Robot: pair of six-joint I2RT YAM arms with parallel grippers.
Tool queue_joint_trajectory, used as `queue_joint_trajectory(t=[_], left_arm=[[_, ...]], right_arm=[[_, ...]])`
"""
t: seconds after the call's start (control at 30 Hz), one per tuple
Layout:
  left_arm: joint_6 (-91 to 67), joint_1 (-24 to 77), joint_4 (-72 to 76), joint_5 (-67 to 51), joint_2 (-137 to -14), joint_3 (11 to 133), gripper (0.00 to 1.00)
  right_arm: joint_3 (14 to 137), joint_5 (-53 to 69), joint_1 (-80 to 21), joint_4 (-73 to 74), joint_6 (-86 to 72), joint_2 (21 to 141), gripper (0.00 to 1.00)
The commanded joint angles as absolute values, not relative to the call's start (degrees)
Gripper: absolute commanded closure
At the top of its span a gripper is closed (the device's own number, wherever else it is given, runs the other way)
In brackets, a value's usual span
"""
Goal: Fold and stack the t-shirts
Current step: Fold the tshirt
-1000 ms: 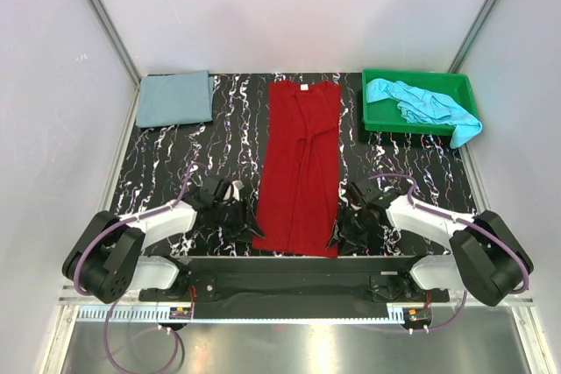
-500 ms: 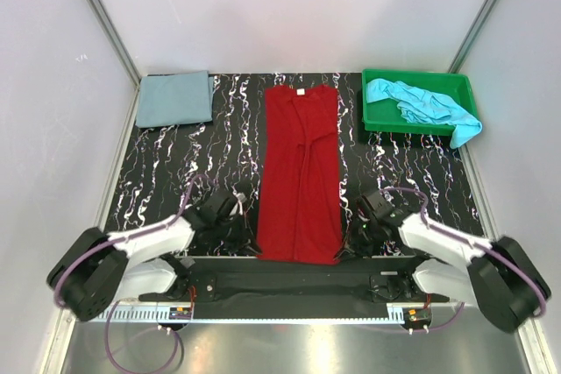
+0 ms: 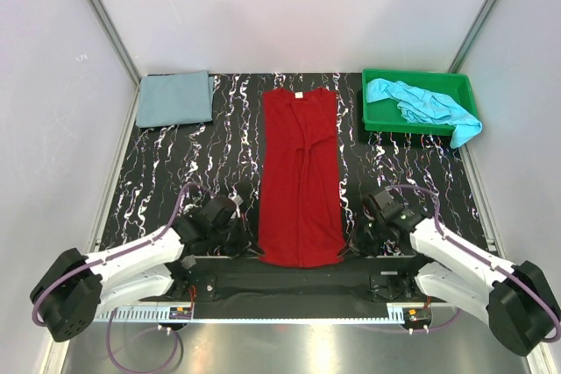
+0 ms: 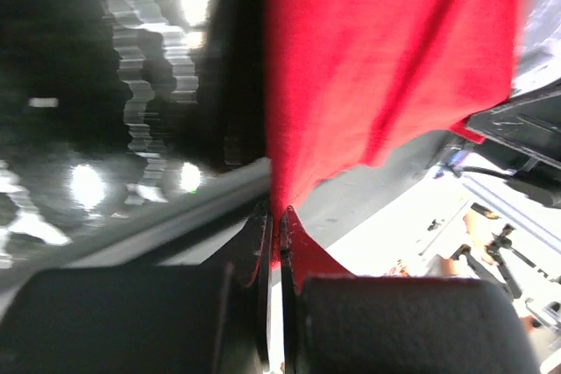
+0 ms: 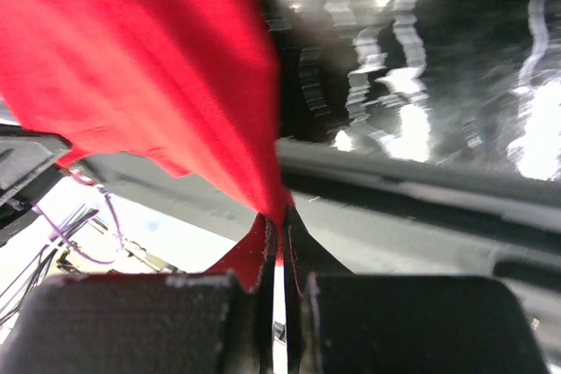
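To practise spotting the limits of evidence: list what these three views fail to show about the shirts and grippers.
1. Top view: how the left gripper and right gripper pinch the red t-shirt; too small, dark, under the wrists.
2. Wrist views: most of that shirt, cut off by frame edges; the table, blurred.
3. Top view: the turquoise t-shirt crumpled in the green tray; its own folds hide its shape.

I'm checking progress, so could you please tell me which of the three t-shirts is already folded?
The grey-blue t-shirt, far left: a neat flat rectangle. The red t-shirt lies stretched out long; the turquoise t-shirt is crumpled in the green tray.
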State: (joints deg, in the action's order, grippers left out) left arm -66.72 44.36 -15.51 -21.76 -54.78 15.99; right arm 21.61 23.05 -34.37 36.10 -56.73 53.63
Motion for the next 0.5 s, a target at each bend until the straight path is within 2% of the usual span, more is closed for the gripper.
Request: queue_joint_trajectory(t=[0.0,0.13,0.33,0.47], left_arm=[[-69.00,44.65,-14.67,-18.73,-53.52,24.66,1.00],[-63.04,37.65,-17.39,-20.12,-59.66,35.13,1.00],[-51.18,24.90,-19.68,-28.03,-78.54,54.11,1.00],[-46.94,20.57,-20.66,-33.04,-90.68,65.37,1.00]], right_arm=[[30.83,19.60,-33.84,40.25,-53.19,56.13,1.00],[44.69,18.55,-27.80,44.12,-43.36,65.72,1.00],[63.23,21.36,-19.26,45.09,-33.94,82.68,1.00],[74.95,22.06,-15.91,46.40,-30.77,94.81,1.00]])
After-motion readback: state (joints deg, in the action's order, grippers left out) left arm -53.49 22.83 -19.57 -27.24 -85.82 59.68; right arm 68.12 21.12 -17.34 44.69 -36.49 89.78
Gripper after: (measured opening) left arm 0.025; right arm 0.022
